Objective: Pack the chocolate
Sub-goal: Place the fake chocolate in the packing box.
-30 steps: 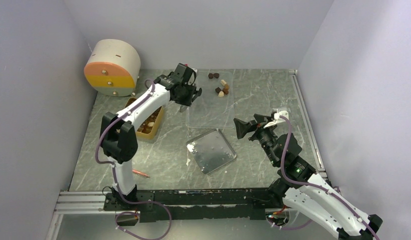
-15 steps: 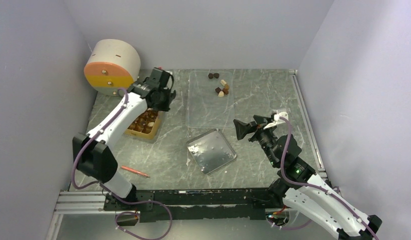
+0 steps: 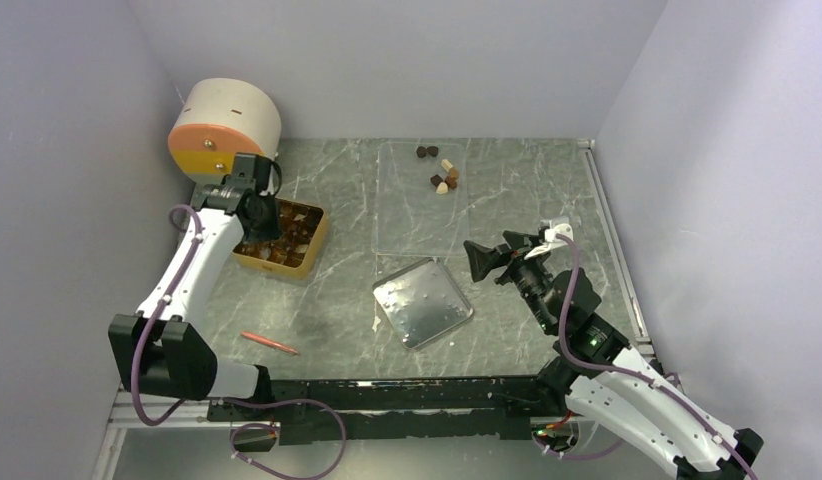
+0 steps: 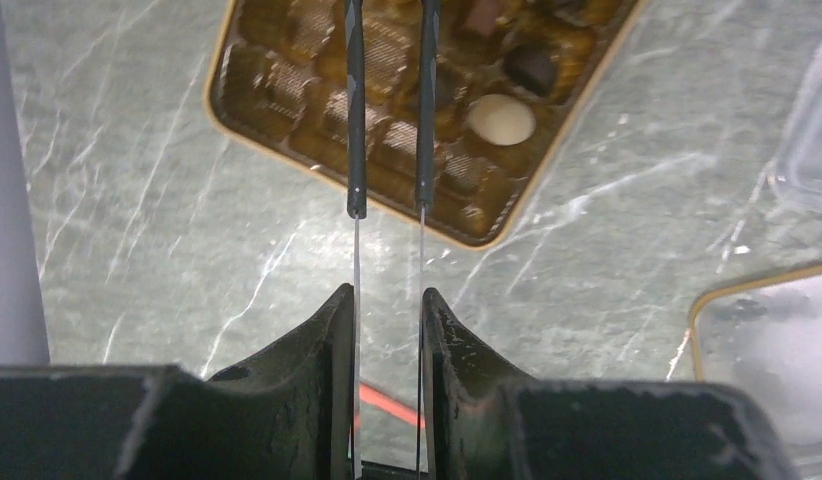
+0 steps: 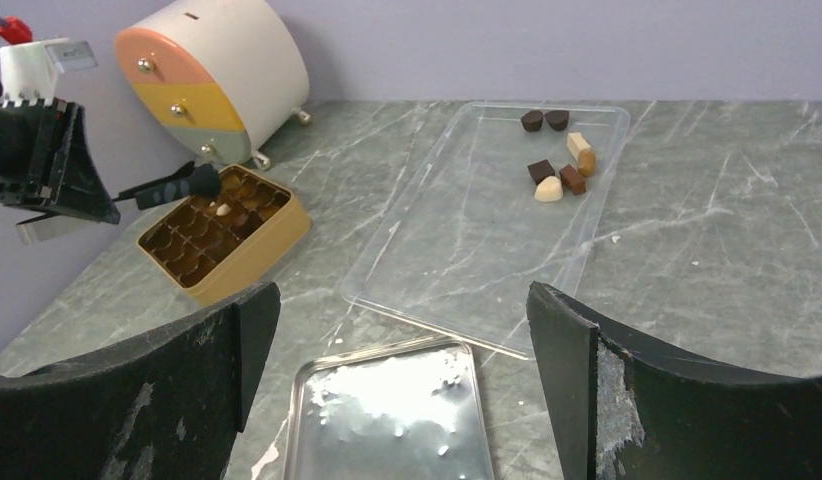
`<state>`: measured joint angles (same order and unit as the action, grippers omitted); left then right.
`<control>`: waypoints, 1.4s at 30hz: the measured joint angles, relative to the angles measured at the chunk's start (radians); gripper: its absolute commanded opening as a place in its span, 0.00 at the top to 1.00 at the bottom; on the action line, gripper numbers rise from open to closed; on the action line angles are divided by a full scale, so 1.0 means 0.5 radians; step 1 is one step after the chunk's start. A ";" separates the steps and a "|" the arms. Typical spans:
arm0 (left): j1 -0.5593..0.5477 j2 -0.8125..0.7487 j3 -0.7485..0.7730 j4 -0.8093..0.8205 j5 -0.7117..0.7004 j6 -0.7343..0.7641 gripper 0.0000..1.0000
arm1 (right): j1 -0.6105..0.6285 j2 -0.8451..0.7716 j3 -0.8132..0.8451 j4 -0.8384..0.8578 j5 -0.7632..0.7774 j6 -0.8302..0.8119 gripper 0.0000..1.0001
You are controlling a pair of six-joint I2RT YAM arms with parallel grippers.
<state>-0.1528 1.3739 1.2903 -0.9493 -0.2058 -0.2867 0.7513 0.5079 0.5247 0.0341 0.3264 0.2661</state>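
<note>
Several chocolate pieces (image 3: 444, 175), dark, brown and cream, lie at the far end of a clear plastic tray (image 3: 419, 222); the right wrist view shows these chocolates (image 5: 557, 165) too. More pieces fill the golden compartment box (image 3: 309, 250), among them a cream one (image 4: 500, 118). My left gripper (image 4: 388, 295) is shut on a pair of thin tweezers (image 4: 356, 150) whose black-sleeved arms reach over the box; their tips leave the frame. From above, the left gripper (image 3: 259, 213) hangs over the box's left half. My right gripper (image 5: 402, 290) stands wide open and empty above a metal tray (image 5: 387, 420).
A round white cabinet (image 3: 225, 135) with orange and yellow drawers stands at the back left, close behind the left arm. The metal tray (image 3: 423, 302) lies mid-table beside the right gripper (image 3: 477, 258). A red pen (image 3: 269, 343) lies near the front left.
The left arm has swung left from the clear tray's edge to above the golden box, carrying the tweezers. The right arm has barely moved.
</note>
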 measured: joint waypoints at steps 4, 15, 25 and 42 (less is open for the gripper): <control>0.137 -0.073 -0.095 -0.032 0.005 -0.030 0.76 | 0.000 0.021 -0.007 0.011 -0.028 -0.005 0.00; 0.200 -0.204 -0.195 -0.056 0.052 -0.046 0.75 | 0.000 0.027 -0.030 0.041 -0.044 -0.025 0.00; 0.201 -0.214 -0.310 -0.060 0.178 -0.047 0.71 | 0.000 0.040 -0.040 0.077 -0.044 -0.022 0.00; 0.207 -0.214 -0.275 -0.074 0.169 -0.047 0.65 | 0.000 0.075 -0.046 0.100 -0.050 -0.018 0.00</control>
<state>-0.0494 1.2667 1.1526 -0.9863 -0.1211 -0.3099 0.7513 0.5453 0.5018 0.0841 0.3012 0.2573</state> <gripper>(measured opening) 0.363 0.997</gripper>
